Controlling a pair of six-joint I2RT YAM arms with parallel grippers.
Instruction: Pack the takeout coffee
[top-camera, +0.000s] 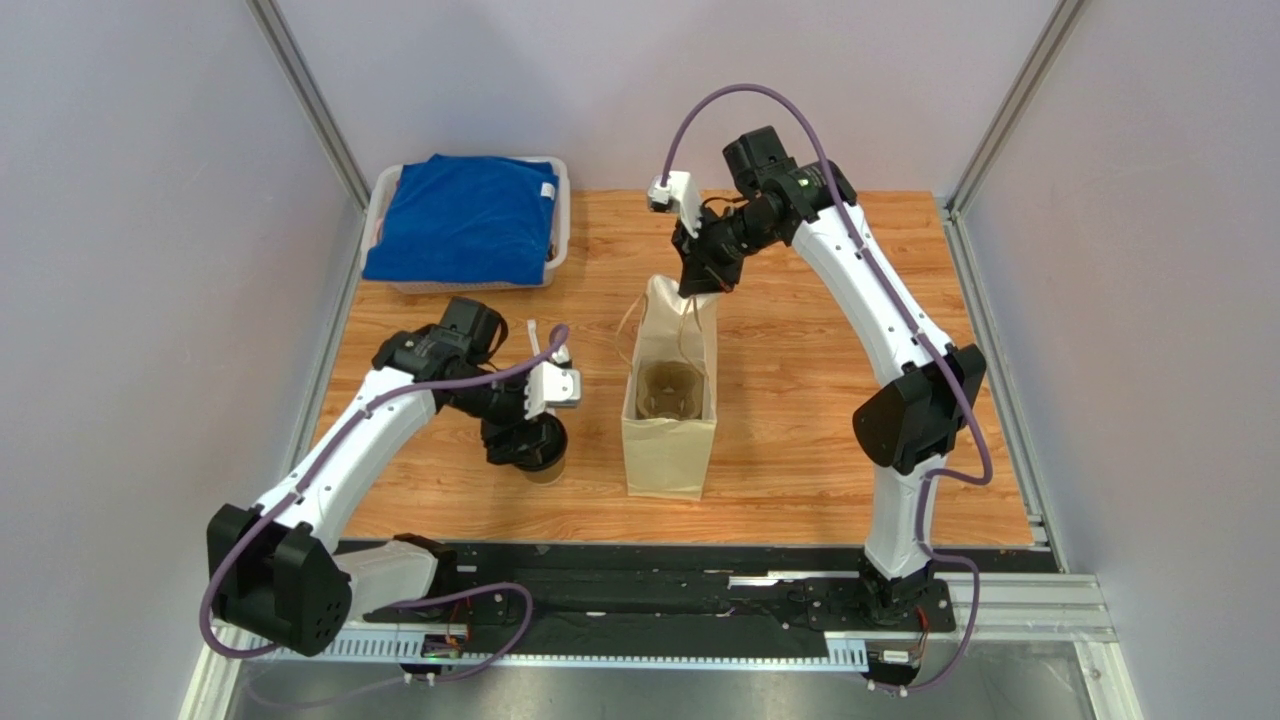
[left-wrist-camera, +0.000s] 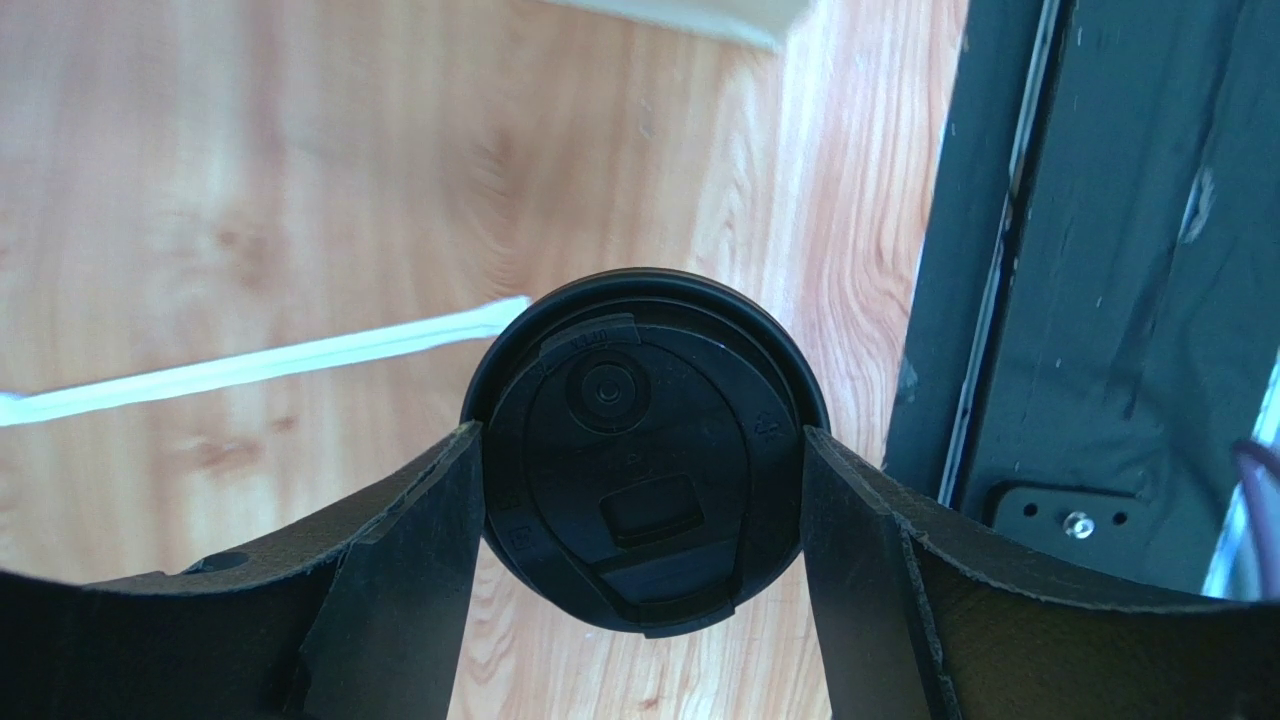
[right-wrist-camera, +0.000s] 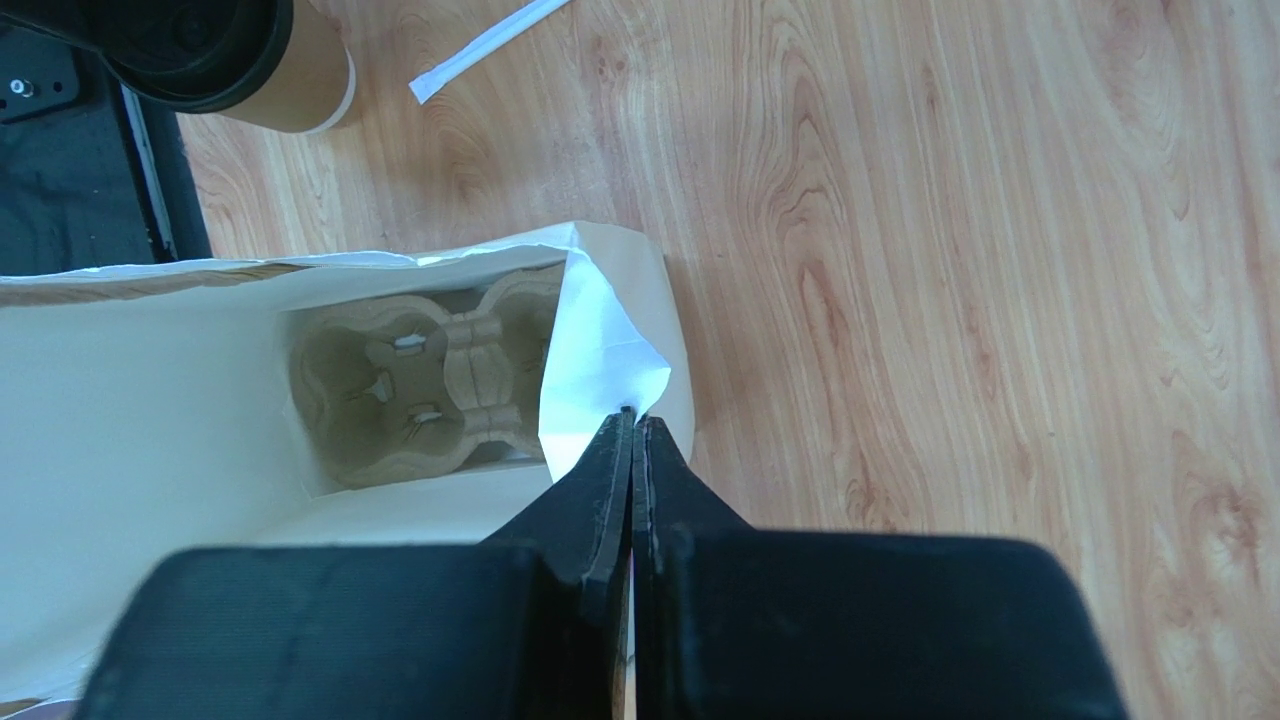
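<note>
The takeout coffee (left-wrist-camera: 646, 450), a brown paper cup with a round black lid, is held just above the wooden table left of the white paper bag (top-camera: 669, 450). It also shows in the top view (top-camera: 544, 462) and the right wrist view (right-wrist-camera: 286, 75). My left gripper (top-camera: 526, 440) is over it, with a finger (left-wrist-camera: 406, 570) pressed against each side of the lid. My right gripper (right-wrist-camera: 634, 420) is shut on the far rim of the bag (right-wrist-camera: 150, 405) and holds it open. A moulded pulp cup tray (right-wrist-camera: 413, 375) lies at the bottom of the bag.
A thin white straw (left-wrist-camera: 271, 360) lies on the table beside the cup. A white bin (top-camera: 383, 195) with a blue cloth (top-camera: 466, 218) stands at the back left. A black rail (top-camera: 676, 563) runs along the table's near edge, close to the cup.
</note>
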